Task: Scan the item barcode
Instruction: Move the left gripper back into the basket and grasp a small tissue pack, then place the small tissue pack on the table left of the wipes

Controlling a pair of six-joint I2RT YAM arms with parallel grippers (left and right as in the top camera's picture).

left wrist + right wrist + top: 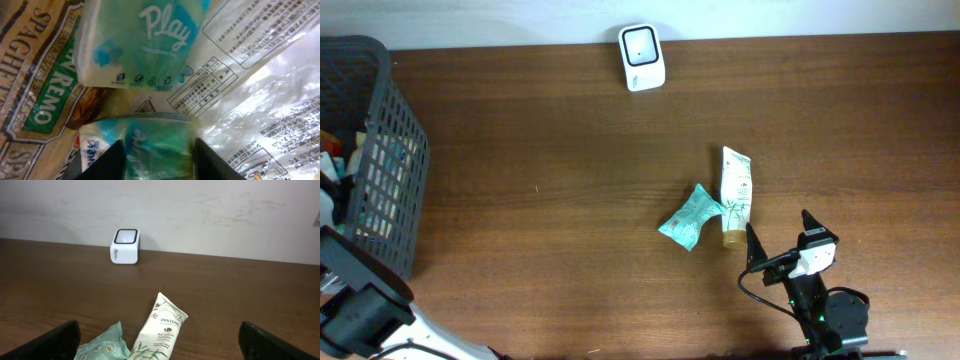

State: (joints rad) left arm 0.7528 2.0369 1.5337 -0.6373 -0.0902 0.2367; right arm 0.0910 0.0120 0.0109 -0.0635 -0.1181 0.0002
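Slippage is the worry: the left pincer sits low on a soft teal-and-white tissue pack wedged among slick clear wrappers, seemingly inside the dark grey slatted basket at far left, so a neighbour could lift with it. Its jaws stand half open, flanking the pack; whether they hold it firmly I cannot tell. The right pincer, lower right, gapes wide and empty. The white boxy scanner sits top centre on the bench.
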